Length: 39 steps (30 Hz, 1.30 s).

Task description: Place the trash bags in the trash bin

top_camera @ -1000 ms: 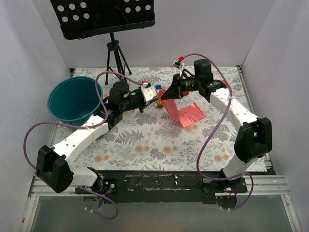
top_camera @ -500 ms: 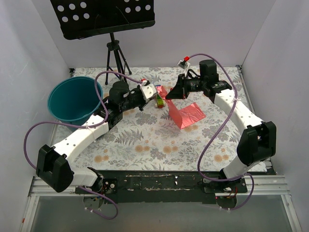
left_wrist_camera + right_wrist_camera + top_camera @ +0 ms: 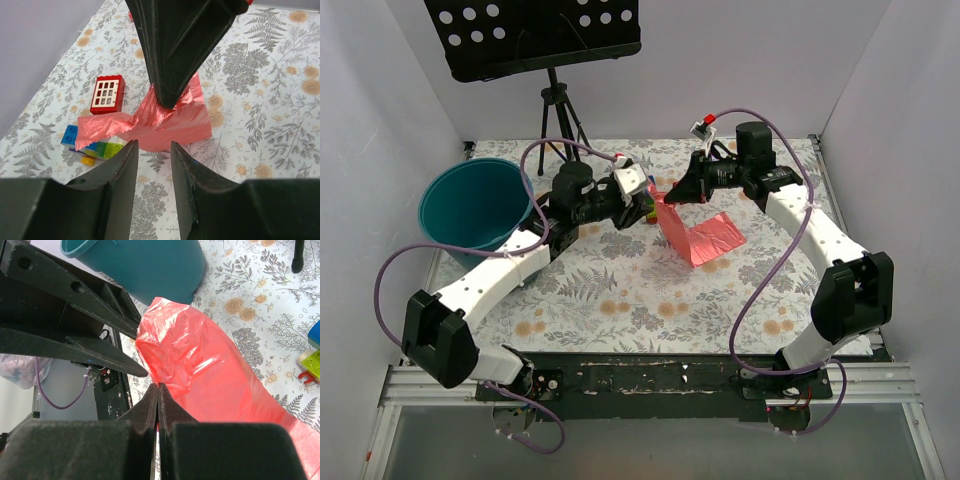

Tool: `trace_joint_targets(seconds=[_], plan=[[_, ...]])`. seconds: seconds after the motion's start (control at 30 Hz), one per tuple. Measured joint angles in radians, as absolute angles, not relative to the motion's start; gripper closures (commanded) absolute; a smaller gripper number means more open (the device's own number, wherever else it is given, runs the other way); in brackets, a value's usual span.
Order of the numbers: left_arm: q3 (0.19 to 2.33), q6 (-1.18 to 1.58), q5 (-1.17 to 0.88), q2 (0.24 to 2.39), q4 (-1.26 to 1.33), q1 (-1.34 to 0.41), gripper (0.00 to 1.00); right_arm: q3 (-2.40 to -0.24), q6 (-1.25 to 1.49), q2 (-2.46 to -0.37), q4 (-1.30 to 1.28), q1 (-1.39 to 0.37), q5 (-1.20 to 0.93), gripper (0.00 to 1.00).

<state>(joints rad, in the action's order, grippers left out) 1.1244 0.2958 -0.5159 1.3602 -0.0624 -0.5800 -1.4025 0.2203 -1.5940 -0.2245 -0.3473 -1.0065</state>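
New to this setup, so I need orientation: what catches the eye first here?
The pink-red trash bag, pinched at its top by the right hand mid-table and draping onto the floral cloth. Next, the teal trash bin at the left, and the open left hand facing the bag.

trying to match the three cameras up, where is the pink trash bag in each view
Top external: trash bag just right of centre, its left corner raised.
Left wrist: trash bag mid-frame, just beyond the camera's own fingers.
Right wrist: trash bag fills the centre and lower right.
Shared landmark: the right gripper, shut on the bag's raised corner in all three views.
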Motion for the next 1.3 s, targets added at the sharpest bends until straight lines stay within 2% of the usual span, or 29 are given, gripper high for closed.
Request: trace_joint_targets(seconds=[0.2,0.23,0.3,0.37,0.63,1.0,1.1,1.17,1.2,1.27,1.3], plan=[[1.183,0.419,-0.536,1.418,-0.059,-0.58,0.73,-1.404,0.229,-1.6,-0.213,-0.347,-1.017,0.99],[1.19,0.433,-0.538,1.426,-0.058,-0.58,0.77,-1.404,0.229,-1.6,-0.212,-0.347,-1.018,0.99],[1.197,0.453,-0.545,1.439,-0.054,-0.58,0.93,-1.404,0.231,-1.6,-0.21,-0.347,-1.021,0.99],[1.206,0.462,-0.557,1.451,-0.056,-0.58,1.0,-1.404,0.232,-1.6,-0.207,-0.347,-1.022,0.99],[1.213,0.44,-0.598,1.459,-0.06,-0.58,1.0,-1.404,0.226,-1.6,-0.21,-0.347,-1.024,0.99],[1.186,0.253,-0.607,1.399,-0.147,-0.558,1.0,-1.404,0.184,-1.599,-0.262,-0.275,-1.036,0.99],[1.187,0.25,-0.623,1.395,-0.149,-0.554,1.0,-1.404,0.192,-1.599,-0.256,-0.273,-1.044,0.95],[1.187,0.251,-0.633,1.398,-0.15,-0.558,1.0,-1.404,0.2,-1.599,-0.251,-0.283,-1.054,0.99],[1.188,0.255,-0.637,1.401,-0.15,-0.559,0.96,-1.404,0.205,-1.599,-0.249,-0.287,-1.061,0.99],[1.2,0.273,-0.642,1.411,-0.154,-0.561,0.7,-1.404,0.209,-1.599,-0.24,-0.295,-1.068,0.99],[1.211,0.287,-0.643,1.421,-0.152,-0.562,0.63,-1.404,0.21,-1.599,-0.236,-0.298,-1.071,0.99]])
